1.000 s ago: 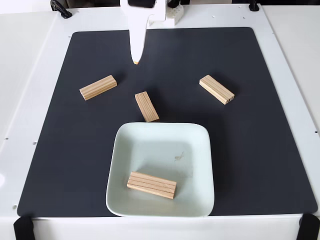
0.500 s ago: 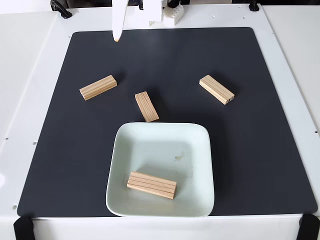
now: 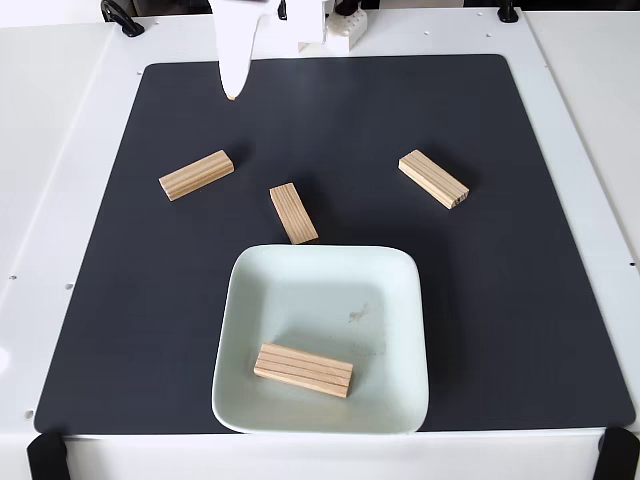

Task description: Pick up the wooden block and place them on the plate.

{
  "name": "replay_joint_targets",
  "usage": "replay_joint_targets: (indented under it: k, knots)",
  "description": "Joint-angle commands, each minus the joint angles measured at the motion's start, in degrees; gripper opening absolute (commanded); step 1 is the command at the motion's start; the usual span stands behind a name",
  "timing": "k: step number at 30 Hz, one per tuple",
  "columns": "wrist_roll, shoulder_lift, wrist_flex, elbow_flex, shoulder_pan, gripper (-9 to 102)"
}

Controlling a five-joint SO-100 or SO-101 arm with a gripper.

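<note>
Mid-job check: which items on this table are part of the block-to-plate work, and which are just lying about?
Part of the job:
- plate
- block in the plate
- left block on the mat
- middle block
- right block
- gripper, above the mat's far left

Just there:
- black mat
- white table
- black cable at the far left corner

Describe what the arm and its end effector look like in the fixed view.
The arm is glossy white plastic, blocky near its base at the top edge. The end effector shows as a long, flat white finger tapering to a small tan tip. A black cable loops beside it.
</note>
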Motion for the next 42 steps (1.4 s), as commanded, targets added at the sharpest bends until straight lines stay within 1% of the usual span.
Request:
replay_joint_targets:
  k: [1,4,9,13,16,20,26,31,37,39,42]
  knots:
    - [-8.3,2.7,6.4,-2.6,4.1,0]
    - [-13.1,3.8,8.1,-1.0,9.0,0]
    - [-21.5,4.4,3.7,3.9,16.0,0]
    - [-29.3,3.5,2.0,4.5,19.2,0]
    - [-32.8,3.2,1.9,4.2,20.4,0]
    - [-32.0,0.0,1.8,2.5,19.4,0]
    - [-25.8,-10.5,1.9,-7.9,15.3,0]
    - [-25.9,-19.7,2.0,-14.8,12.4,0]
    - [-27.3,-27.1,2.0,-17.1,11.9,0]
    - [-28.4,-28.6,1.9,-17.1,12.2,3]
    - [-29.9,-29.7,1.9,-17.1,12.5,14]
